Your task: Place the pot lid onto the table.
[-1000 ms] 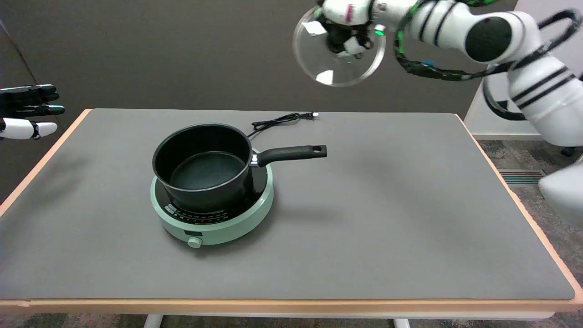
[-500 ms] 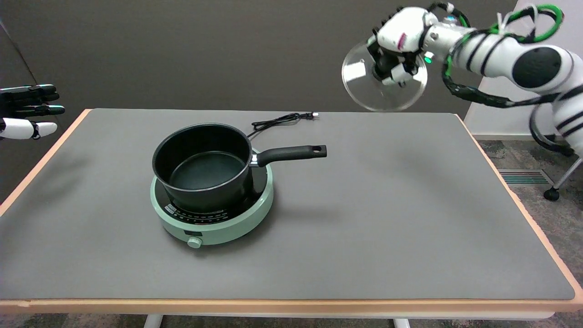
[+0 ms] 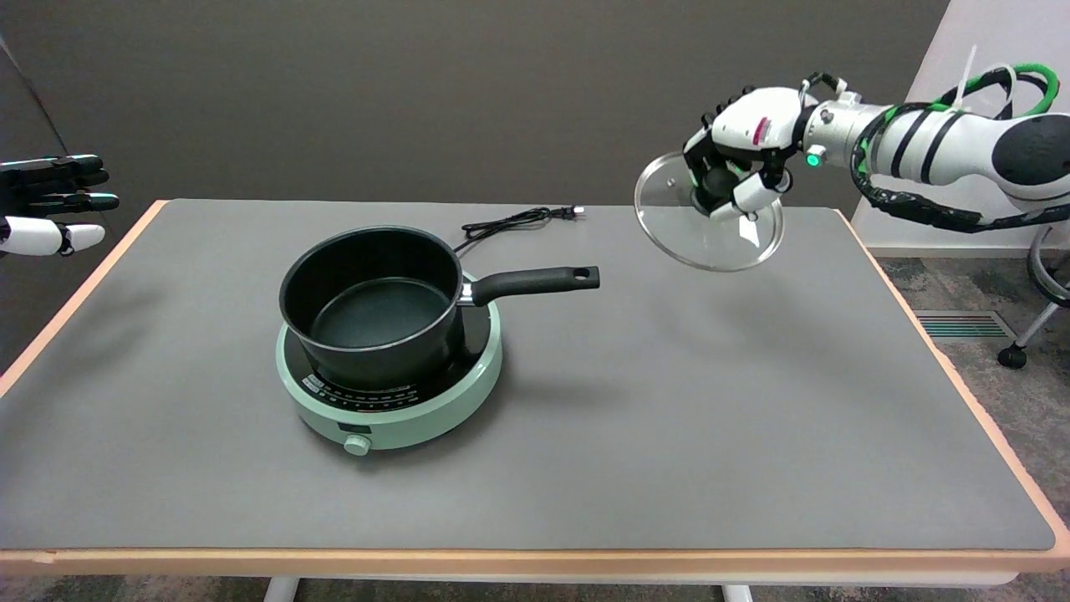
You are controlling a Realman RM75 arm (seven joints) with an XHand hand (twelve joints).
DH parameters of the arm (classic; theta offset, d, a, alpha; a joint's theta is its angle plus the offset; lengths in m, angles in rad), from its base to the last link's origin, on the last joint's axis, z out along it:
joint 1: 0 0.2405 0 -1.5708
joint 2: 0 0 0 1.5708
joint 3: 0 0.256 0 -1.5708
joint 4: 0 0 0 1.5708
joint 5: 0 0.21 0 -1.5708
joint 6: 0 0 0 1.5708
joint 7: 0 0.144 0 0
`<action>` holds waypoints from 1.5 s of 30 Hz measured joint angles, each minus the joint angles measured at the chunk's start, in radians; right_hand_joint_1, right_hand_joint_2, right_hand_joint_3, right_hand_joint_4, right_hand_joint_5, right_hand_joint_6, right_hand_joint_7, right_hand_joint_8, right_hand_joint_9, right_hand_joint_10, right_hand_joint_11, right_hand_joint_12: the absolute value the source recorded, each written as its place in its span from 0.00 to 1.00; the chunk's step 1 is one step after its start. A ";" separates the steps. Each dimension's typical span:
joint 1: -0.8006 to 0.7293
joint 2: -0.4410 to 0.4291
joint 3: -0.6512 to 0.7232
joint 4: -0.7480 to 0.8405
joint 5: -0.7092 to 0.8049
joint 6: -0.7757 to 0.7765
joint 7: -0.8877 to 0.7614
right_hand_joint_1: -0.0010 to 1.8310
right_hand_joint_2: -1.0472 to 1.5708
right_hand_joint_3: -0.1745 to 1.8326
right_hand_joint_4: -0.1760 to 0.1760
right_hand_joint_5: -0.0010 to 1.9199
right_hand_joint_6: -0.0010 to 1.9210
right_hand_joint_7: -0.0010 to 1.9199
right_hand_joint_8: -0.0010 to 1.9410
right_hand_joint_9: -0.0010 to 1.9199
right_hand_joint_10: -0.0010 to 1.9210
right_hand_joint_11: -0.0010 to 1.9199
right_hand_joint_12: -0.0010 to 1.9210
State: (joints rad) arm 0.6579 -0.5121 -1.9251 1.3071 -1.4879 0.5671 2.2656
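Observation:
My right hand (image 3: 742, 163) grips the black knob of a clear glass pot lid (image 3: 698, 234), which hangs tilted in the air above the far right part of the grey table (image 3: 710, 401). The lid's lower rim is well clear of the tabletop. A black pot (image 3: 372, 305) with a long handle pointing right sits uncovered on a mint-green induction cooker (image 3: 393, 393) left of the table's middle.
A black power cord (image 3: 514, 221) with a plug lies behind the pot near the far edge. The idle left hand (image 3: 50, 205) hovers at the far left. A white wall panel and a chair base stand beyond the table's right edge.
The right arm has swung rightward and downward, carrying the lid from high above the table's far side to a lower spot over the far right of the table.

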 measured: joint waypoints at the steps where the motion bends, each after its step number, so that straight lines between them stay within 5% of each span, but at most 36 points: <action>1: -0.002 0.006 -0.009 -0.003 0.018 0.003 0.000 0.66 0.77 0.28 0.42 0.40 0.69 0.52 0.57 0.47 0.78 0.34 0.46; 15: 0.032 0.020 -0.186 -0.110 0.173 -0.014 -0.014 0.66 0.78 0.28 0.43 0.40 0.68 0.52 0.57 0.47 0.77 0.34 0.46; 45: 0.175 -0.127 -0.464 -0.389 0.274 -0.167 -0.105 0.66 0.77 0.29 0.45 0.41 0.69 0.52 0.57 0.47 0.79 0.35 0.47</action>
State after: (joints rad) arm 0.8332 -0.6386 -2.3888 0.9178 -1.2136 0.4001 2.1602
